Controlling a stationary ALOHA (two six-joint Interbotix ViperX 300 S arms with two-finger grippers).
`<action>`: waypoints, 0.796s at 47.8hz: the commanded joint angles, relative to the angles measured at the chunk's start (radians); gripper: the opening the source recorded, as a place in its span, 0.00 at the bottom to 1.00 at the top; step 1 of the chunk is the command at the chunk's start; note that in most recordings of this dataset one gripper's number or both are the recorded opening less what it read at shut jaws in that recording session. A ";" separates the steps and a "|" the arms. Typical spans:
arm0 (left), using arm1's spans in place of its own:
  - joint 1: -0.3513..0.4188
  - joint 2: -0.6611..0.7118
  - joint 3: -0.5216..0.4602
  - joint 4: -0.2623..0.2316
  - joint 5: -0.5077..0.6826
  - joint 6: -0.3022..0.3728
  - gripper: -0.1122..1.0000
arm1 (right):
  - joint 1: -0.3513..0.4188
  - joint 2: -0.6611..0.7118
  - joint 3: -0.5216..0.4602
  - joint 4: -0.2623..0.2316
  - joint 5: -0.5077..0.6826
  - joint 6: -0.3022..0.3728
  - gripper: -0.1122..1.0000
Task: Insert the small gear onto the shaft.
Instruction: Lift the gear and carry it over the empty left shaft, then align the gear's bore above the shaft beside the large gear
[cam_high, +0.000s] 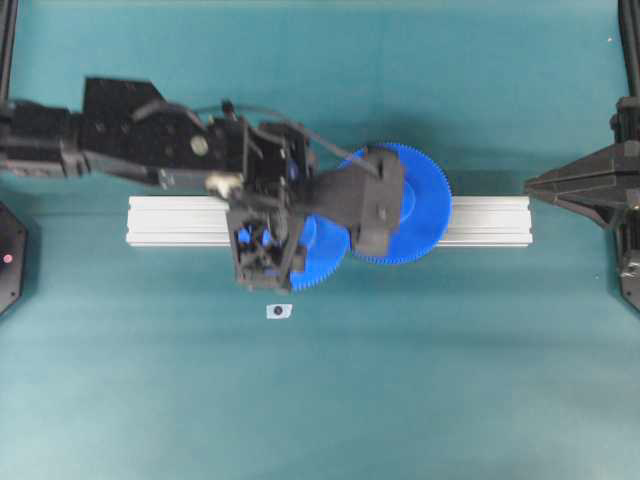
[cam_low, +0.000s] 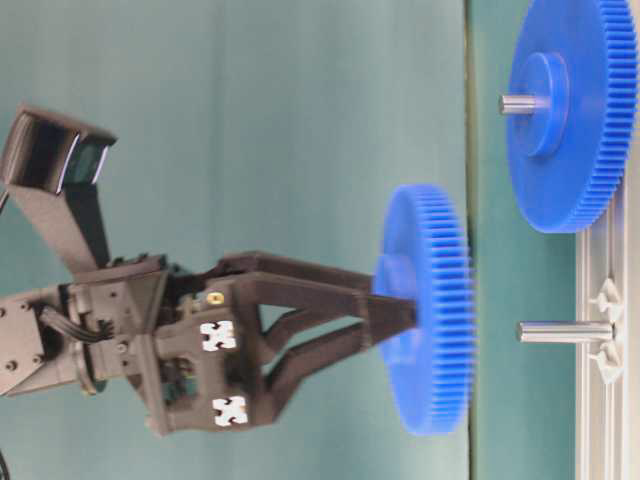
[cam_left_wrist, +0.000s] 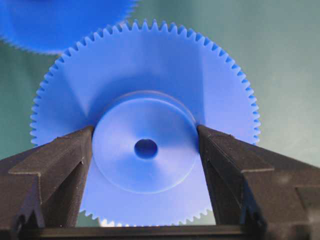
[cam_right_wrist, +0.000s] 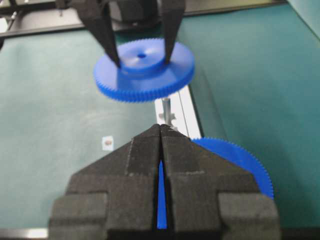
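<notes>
- The left gripper (cam_left_wrist: 146, 145) clamps the small gear (cam_left_wrist: 145, 125) by its raised hub, one finger on each side, and holds it in the air above the rail (cam_high: 480, 221).
- The shaft (cam_low: 565, 331) stands on the rail just below the gear, not yet in the centre hole.
- Risk: if hole and pin are slightly off line, the gear could catch on the pin tip, tilt or slip in the grip.
- The small gear could also foul the large gear (cam_low: 570, 110) nearby.
- The right gripper (cam_right_wrist: 161, 131) is closed, empty and well apart.
</notes>
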 joint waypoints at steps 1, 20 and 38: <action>0.006 -0.054 -0.020 0.006 0.005 0.002 0.72 | -0.002 0.003 -0.009 0.002 -0.005 0.012 0.13; 0.029 -0.051 0.006 0.006 -0.005 0.003 0.72 | -0.002 0.005 -0.006 0.002 -0.005 0.014 0.13; 0.028 -0.048 0.101 0.006 -0.098 -0.015 0.72 | -0.002 0.005 -0.006 0.002 -0.005 0.014 0.13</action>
